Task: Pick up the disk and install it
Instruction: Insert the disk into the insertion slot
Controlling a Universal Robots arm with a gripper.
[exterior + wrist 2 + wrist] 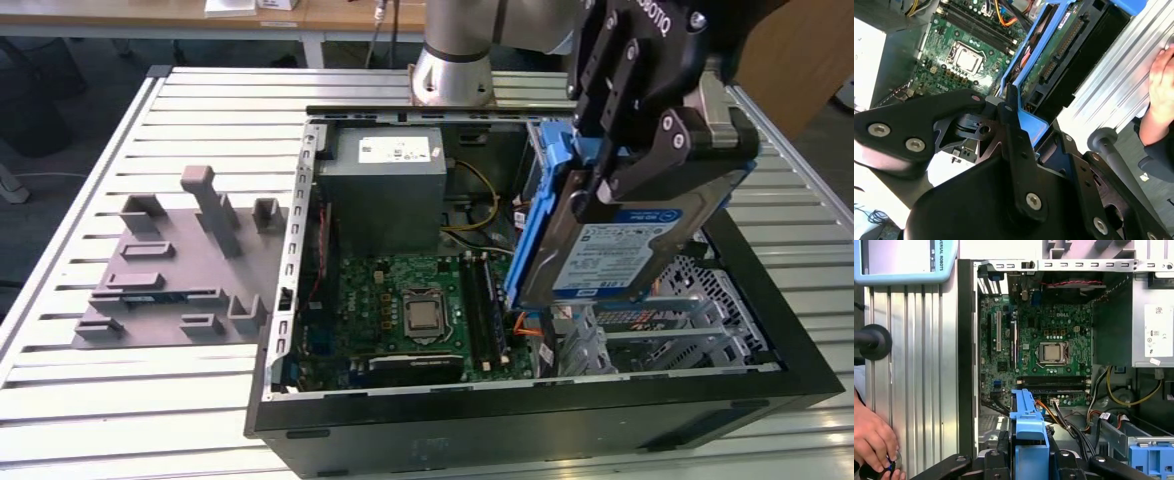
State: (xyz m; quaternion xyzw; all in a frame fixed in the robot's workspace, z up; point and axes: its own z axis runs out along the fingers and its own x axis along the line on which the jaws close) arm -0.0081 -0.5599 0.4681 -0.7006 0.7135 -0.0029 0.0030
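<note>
top of disk [607, 250] hidden behind the hand [634, 160], arm [461, 50] cut off, person's fingers [881, 447] seemingly pinching something indistinct

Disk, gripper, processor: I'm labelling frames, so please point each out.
disk [625, 258], exterior view, on its white-and-blue label.
gripper [638, 183], exterior view, between its fingertips, shut on the disk.
processor [424, 312], exterior view, its metal top.

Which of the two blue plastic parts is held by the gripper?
The blue bracket framing the disk, held above the open case; the other blue part sits inside the case, free.
</note>
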